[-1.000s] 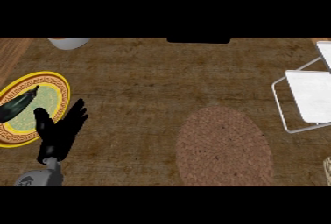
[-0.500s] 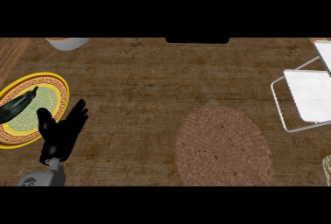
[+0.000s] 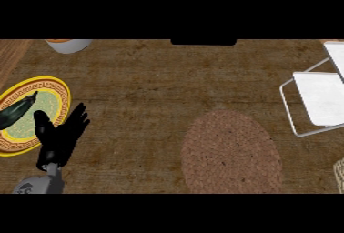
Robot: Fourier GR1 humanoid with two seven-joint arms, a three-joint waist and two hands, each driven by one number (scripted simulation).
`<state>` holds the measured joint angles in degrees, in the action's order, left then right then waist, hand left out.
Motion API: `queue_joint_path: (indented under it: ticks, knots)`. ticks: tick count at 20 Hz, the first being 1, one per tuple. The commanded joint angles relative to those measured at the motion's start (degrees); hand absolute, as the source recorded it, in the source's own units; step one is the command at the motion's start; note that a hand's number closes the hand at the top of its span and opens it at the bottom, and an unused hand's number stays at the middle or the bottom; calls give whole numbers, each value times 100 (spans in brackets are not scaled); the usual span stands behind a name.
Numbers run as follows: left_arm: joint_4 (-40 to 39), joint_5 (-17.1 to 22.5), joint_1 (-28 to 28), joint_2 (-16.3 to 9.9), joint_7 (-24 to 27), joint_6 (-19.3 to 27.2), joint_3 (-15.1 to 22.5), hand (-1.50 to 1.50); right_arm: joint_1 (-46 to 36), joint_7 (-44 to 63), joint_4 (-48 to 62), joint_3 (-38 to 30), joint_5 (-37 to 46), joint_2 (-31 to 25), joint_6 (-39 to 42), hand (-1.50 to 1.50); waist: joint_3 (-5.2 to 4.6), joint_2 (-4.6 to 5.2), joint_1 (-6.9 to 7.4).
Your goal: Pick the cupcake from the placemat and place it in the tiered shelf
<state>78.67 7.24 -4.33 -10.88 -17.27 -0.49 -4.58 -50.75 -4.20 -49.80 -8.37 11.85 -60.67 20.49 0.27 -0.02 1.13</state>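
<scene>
In the head view, the robot's left hand [image 3: 60, 139] is resting at the lower left with its black fingers straight and spread apart, holding nothing, its thumb overlapping the round yellow-rimmed plate with a pale green centre [image 3: 57, 88]. A dark, long aubergine-like vegetable [image 3: 17, 113] is lying in that plate. The right hand is not showing anywhere in the view.

The oval brown woven placemat [image 3: 232, 152] is lying on the brown wooden counter [image 3: 168, 77] toward the lower right, and no cupcake is showing on it; I cannot tell where the cupcake is, since nothing in view looks like one. The white wire-framed tiered shelf [image 3: 319, 98] is standing at the right edge, well apart from the left hand, and its visible white tiers are carrying nothing I can make out. A grey bowl-like container [image 3: 68, 44] is sitting at the top left with something orange inside, mostly cut off.

The risk from here, as I judge it, is that the task's thing is lying out of sight, so any reach would be going toward the wrong spot. The left hand, moving off, could also be nudging the plate it is overlapping.
</scene>
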Motion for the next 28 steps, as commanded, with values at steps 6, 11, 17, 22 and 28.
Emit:
queue_joint_path:
  ticks: [6, 11, 17, 22, 28]
  knots:
    - [-355, 15, 60, -6, 186, -99, -114, 0, -316, 512, 609, -697, -428, 332, -197, -150, -31, 12, -82]
    - [-348, -53, -175, 104, -38, 127, -104, 0, -555, 893, 780, -1109, -907, 474, -72, -150, -31, 2, -141]
    - [-406, -178, 252, 146, 477, -10, -23, 0, -1112, 1393, 1230, -1657, -1469, 552, -178, -150, -33, 9, -69]
    - [51, 131, 207, -66, -76, -230, -153, 0, -1288, 1585, 1634, -2034, -1473, 37, -803, -150, -27, 24, 1]
    - [22, 5, 319, -50, 51, -211, -98, 0, -887, 1079, 2302, -2421, -1350, -783, -1162, -150, -20, 50, -4]
